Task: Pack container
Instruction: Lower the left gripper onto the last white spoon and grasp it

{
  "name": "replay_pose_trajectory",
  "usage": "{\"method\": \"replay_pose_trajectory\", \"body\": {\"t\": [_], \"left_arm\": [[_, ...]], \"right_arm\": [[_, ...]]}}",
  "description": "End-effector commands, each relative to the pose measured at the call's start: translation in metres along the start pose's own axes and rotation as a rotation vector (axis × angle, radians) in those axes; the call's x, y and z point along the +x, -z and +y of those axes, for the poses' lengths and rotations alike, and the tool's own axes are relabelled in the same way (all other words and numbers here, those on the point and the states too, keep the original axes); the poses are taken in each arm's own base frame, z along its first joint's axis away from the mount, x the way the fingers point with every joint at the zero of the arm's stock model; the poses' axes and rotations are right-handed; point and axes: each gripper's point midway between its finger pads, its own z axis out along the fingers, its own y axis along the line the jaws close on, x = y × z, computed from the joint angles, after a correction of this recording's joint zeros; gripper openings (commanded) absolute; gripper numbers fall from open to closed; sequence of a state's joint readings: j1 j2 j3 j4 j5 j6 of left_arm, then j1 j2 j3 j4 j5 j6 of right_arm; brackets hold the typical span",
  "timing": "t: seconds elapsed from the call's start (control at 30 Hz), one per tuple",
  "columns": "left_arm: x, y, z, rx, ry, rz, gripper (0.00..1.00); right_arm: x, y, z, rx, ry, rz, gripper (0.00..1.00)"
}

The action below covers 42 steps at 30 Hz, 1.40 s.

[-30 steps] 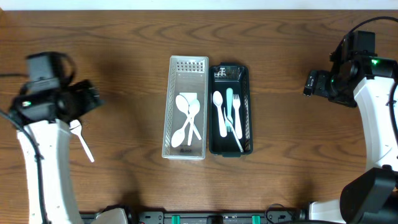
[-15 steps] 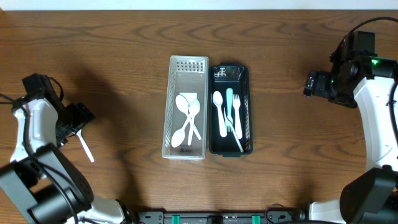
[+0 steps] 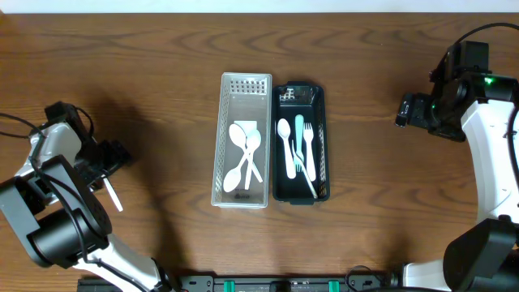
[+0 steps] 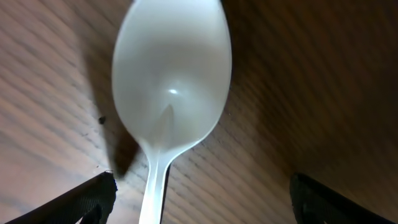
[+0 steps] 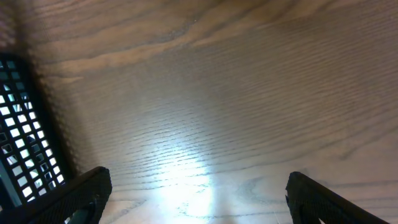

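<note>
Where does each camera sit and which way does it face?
Overhead: above the table, looking straight down at the white tray and black tray; left arm and right arm show.
Left wrist: on the left arm, close over a white spoon; left tool tips at bottom corners.
Right wrist: on the right arm, facing bare wood; right tool tips at bottom corners.
Shared: black tray in overhead and right wrist; white spoon in overhead and left wrist.

Robotics lab bench: left arm (image 3: pixel 49 154) and right arm (image 3: pixel 491 146) flank a wooden table (image 3: pixel 162 49).
</note>
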State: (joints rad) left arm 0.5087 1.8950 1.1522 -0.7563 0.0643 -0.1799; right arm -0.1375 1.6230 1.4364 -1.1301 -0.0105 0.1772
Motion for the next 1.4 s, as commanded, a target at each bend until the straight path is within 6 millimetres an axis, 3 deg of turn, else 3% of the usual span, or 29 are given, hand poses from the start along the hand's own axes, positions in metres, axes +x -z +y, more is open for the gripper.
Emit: {"method": "replay_pose_trajectory", "body": {"t": [0.0, 0.37, 0.6, 1.03, 1.37], "left_arm": [[0.000, -0.006, 0.001, 0.000, -0.012, 0.014, 0.91], [0.005, -0.016, 0.002, -0.008, -0.011, 0.047, 0.90], [0.008, -0.016, 0.003, -0.011, -0.010, 0.057, 0.59], [0.008, -0.016, 0.003, -0.011, -0.010, 0.058, 0.27], [0.008, -0.016, 0.003, -0.011, -0.007, 0.058, 0.22]], "right_arm": [[0.002, -0.002, -0.001, 0.005, 0.011, 0.012, 0.93], [0.003, -0.002, -0.001, 0.007, 0.011, 0.018, 0.93], [0.004, -0.002, -0.001, 0.007, 0.011, 0.021, 0.93], [0.005, -0.002, -0.001, 0.007, 0.011, 0.023, 0.93], [0.006, -0.002, -0.002, 0.008, 0.011, 0.029, 0.93]]}}
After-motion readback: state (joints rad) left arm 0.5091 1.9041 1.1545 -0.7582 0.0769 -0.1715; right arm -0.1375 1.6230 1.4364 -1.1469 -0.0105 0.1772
